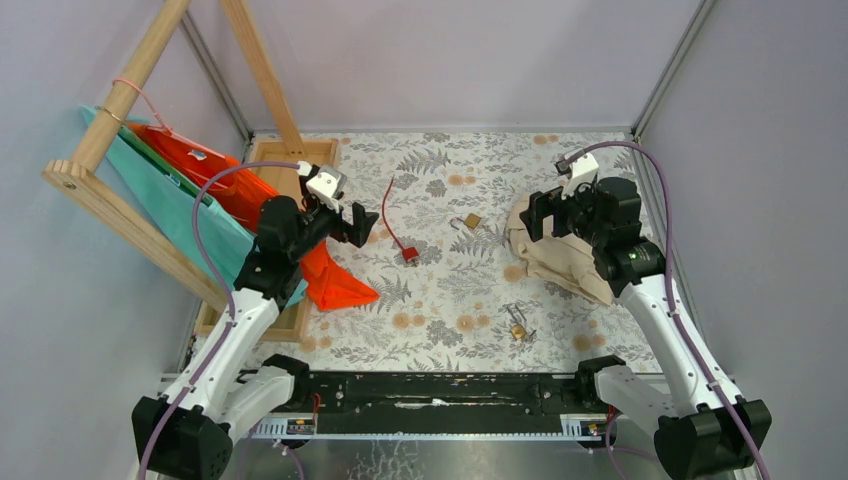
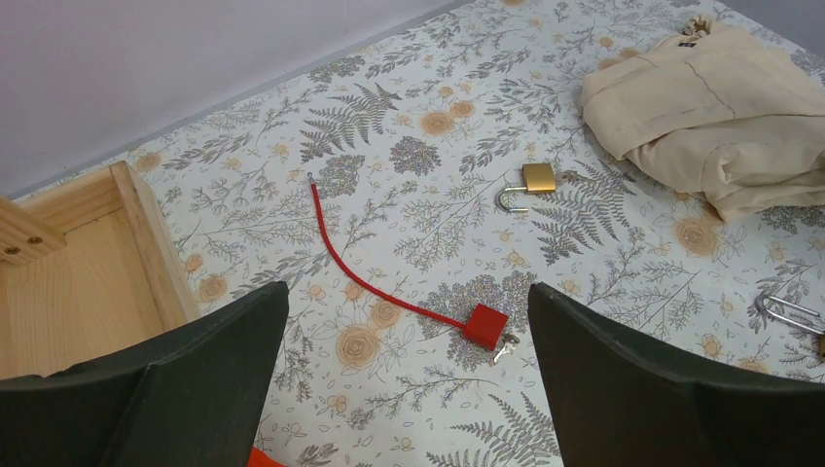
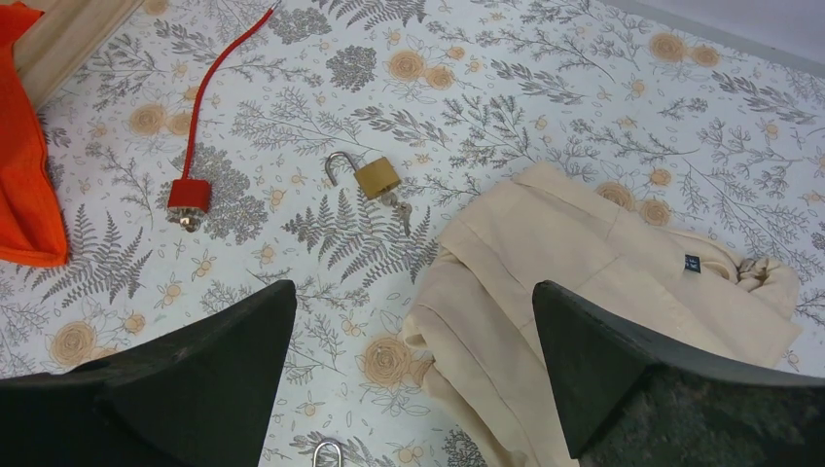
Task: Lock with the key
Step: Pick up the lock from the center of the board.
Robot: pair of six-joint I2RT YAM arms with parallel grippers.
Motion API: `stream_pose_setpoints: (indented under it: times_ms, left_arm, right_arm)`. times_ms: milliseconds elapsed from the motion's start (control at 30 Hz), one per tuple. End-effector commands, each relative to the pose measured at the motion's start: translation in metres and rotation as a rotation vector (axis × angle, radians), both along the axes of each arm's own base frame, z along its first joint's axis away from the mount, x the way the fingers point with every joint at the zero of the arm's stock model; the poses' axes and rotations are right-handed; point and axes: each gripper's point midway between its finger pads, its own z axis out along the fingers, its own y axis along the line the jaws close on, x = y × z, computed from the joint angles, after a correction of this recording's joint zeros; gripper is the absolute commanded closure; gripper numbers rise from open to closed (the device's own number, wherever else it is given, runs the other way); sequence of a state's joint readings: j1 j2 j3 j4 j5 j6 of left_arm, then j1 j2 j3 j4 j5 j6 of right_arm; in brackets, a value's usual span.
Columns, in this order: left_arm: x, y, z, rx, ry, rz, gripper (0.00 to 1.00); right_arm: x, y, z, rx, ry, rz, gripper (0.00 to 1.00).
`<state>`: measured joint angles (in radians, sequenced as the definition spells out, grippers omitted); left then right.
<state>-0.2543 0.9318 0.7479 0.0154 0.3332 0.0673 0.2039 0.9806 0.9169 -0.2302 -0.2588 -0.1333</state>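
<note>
Lower centre: lock likely light, rigid; cable limp. Pinch the lock itself. Your left gripper and right gripper are spread, empty.

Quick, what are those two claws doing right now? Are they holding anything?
Left gripper: open, holding nothing.
Right gripper: open, holding nothing.

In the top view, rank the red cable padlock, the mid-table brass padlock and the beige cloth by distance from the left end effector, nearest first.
From the left end effector:
1. red cable padlock, just to its right.
2. brass padlock, mid-table.
3. beige cloth, far right, beneath the right arm.
</note>
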Motion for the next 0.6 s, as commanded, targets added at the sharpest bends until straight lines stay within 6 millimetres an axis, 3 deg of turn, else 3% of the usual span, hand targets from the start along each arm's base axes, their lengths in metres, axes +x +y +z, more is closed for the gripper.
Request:
stream_pose_setpoints:
  times_ms: [0,400,567]
  left_arm:
    - [0.003,0.002,0.019,-0.029,-0.078,0.006,0.00]
    - [0.002,0.001,0.016,-0.024,-0.077,-0.004,0.00]
    - [0.000,-0.001,0.014,-0.008,-0.072,-0.028,0.00]
  right_arm:
    - [0.000,0.004,0.021,0.034,-0.073,0.026,0.01]
    - [-0.001,0.003,0.021,0.021,-0.079,0.032,0.01]
    - [0.003,-0.007,0.022,-0.029,-0.108,-0.010,0.01]
